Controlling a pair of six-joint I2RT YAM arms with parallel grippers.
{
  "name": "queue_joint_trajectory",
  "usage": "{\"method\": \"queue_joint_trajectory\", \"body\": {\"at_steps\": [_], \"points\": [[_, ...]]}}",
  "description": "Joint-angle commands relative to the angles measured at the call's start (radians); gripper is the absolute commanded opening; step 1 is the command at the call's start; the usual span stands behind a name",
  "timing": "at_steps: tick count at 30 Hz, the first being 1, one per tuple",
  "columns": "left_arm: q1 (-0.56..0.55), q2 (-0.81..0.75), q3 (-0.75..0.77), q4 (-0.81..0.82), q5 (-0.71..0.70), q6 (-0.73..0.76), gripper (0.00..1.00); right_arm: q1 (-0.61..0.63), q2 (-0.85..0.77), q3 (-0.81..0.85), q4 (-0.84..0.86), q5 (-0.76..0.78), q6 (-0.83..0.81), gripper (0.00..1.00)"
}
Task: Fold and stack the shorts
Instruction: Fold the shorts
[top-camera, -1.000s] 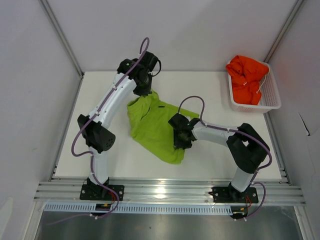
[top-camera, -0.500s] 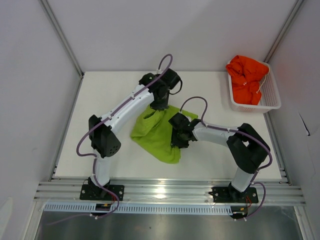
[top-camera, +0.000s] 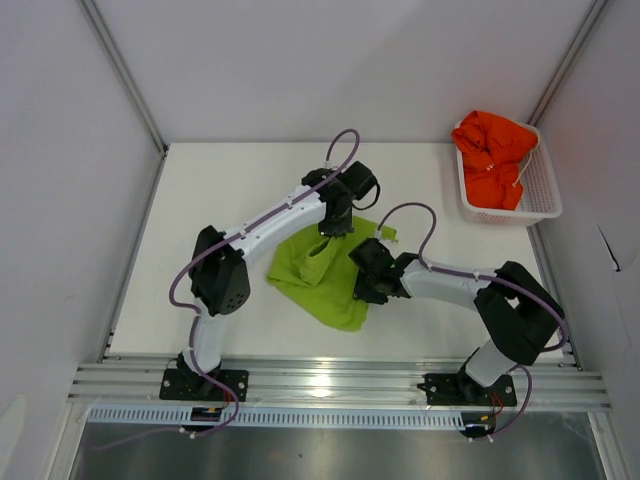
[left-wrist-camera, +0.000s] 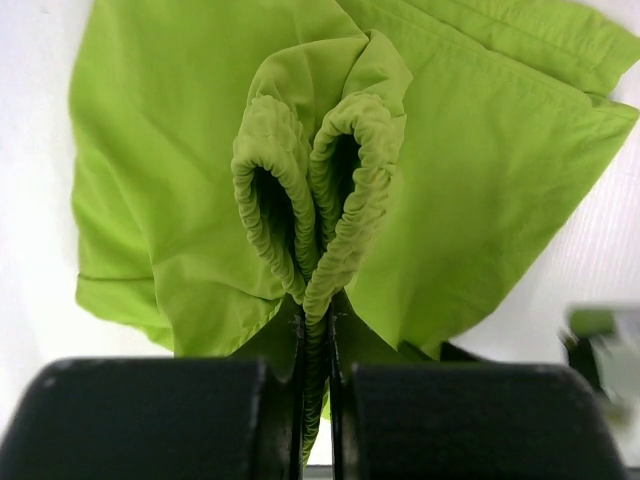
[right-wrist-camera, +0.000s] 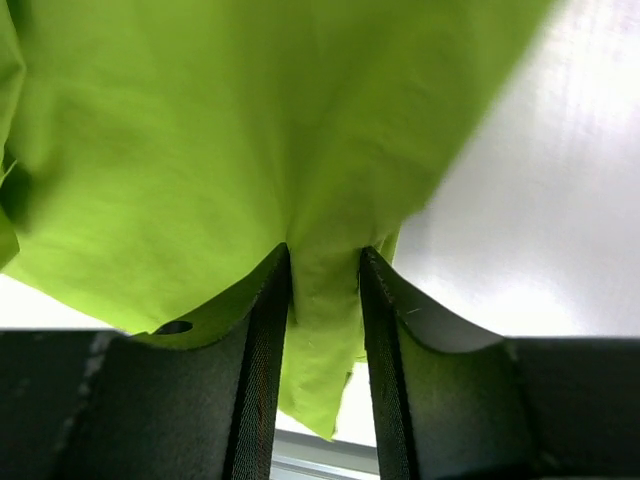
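Note:
The lime green shorts (top-camera: 312, 278) lie crumpled on the middle of the white table. My left gripper (top-camera: 336, 226) is shut on their gathered elastic waistband (left-wrist-camera: 330, 180) and holds it lifted over the rest of the cloth; in the left wrist view my left gripper (left-wrist-camera: 315, 310) pinches the band tightly. My right gripper (top-camera: 362, 284) grips the right edge of the same shorts. In the right wrist view a fold of green cloth (right-wrist-camera: 322, 300) fills the gap at my right gripper (right-wrist-camera: 323, 258). The orange-red shorts (top-camera: 492, 155) sit bunched in the basket.
A white mesh basket (top-camera: 545, 200) stands at the table's back right corner. The table's raised edges and grey walls close in the left, back and right. An aluminium rail (top-camera: 330, 385) runs along the near edge.
My left gripper has carried the waistband rightward and nearer, folding the green shorts over themselves. My right gripper has shifted slightly right with its edge, and its jaws have narrowed on the cloth.

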Motion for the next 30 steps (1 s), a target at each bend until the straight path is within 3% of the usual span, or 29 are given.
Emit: {"method": "queue_joint_trajectory", "body": {"at_steps": [1,8,14,17,18,21,24,25,26,30], "points": [[-0.016,0.029,-0.014,0.080,-0.020,-0.051,0.00,0.007,-0.085,-0.064,-0.064,0.127,0.058,0.37],[-0.055,0.040,-0.022,0.142,-0.008,-0.040,0.01,-0.004,-0.182,-0.098,-0.106,0.186,0.061,0.35],[-0.076,0.077,0.021,0.139,0.021,-0.023,0.18,-0.015,-0.249,-0.116,-0.113,0.209,0.058,0.34],[-0.082,0.065,0.023,0.154,0.066,-0.013,0.45,-0.041,-0.309,-0.127,-0.123,0.223,0.058,0.34],[-0.084,0.051,0.027,0.157,0.072,-0.012,0.64,-0.048,-0.332,-0.136,-0.118,0.223,0.059,0.34],[-0.088,0.011,0.023,0.165,0.084,0.004,0.99,-0.064,-0.458,-0.206,-0.057,0.213,0.064,0.35],[-0.084,-0.047,0.046,0.166,0.100,0.026,0.99,-0.068,-0.635,-0.312,0.040,0.195,0.067,0.44],[-0.079,-0.076,0.046,0.166,0.121,0.032,0.99,-0.071,-0.680,-0.338,0.079,0.190,0.073,0.49],[-0.075,-0.093,0.046,0.169,0.138,0.047,0.99,-0.073,-0.761,-0.387,0.101,0.184,0.074,0.65],[-0.047,-0.194,-0.005,0.205,0.210,0.104,0.99,-0.114,-0.851,-0.430,0.173,0.092,0.047,0.82]]}}
